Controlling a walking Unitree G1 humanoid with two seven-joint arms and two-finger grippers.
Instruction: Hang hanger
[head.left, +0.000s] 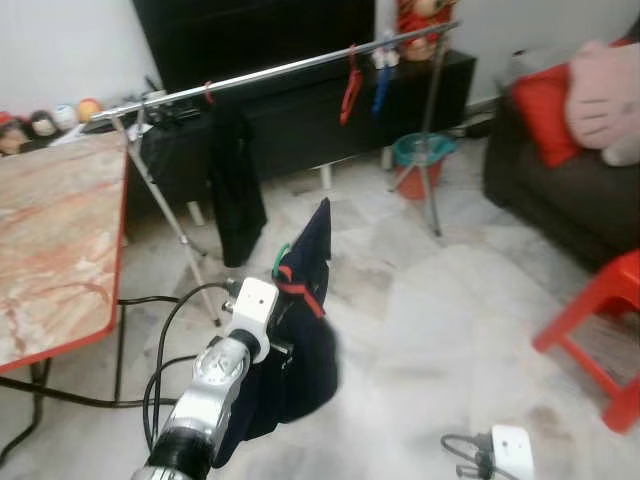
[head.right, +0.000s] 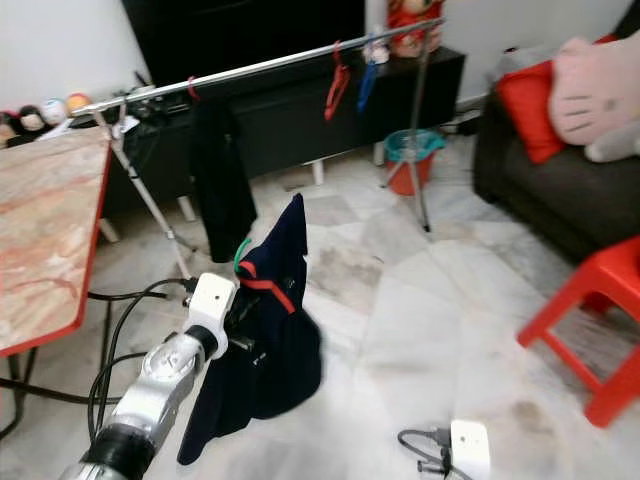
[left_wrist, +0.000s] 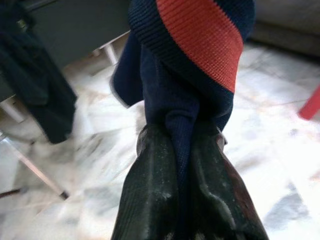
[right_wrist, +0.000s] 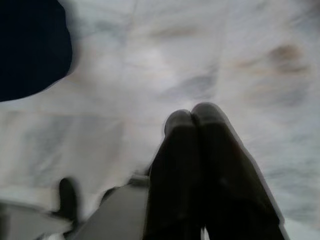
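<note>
The hanger (head.right: 243, 262), its green hook just showing above a navy garment (head.right: 270, 340) with a red band at the collar, is being carried low in front of the robot, well short of the rail. The left pincer (left_wrist: 182, 150) is clamping the navy cloth just under the red band, its fingers (left_wrist: 150, 185) pressing in from both sides. The right pincer (right_wrist: 192, 120) is moving over the marble floor (head.left: 470, 330), fingers pressed together on nothing.

Ahead, the metal rail (head.left: 280, 70) is standing on its slanted legs before a dark cabinet, already carrying a black garment (head.left: 235, 190) and red and blue hangers (head.left: 350, 85).

Doing this well probably means raising the hook above the rail, aiming for the bare stretch between the black garment and the hangers, then lowering until it catches. The table (head.left: 60, 230) is standing to the left.
</note>
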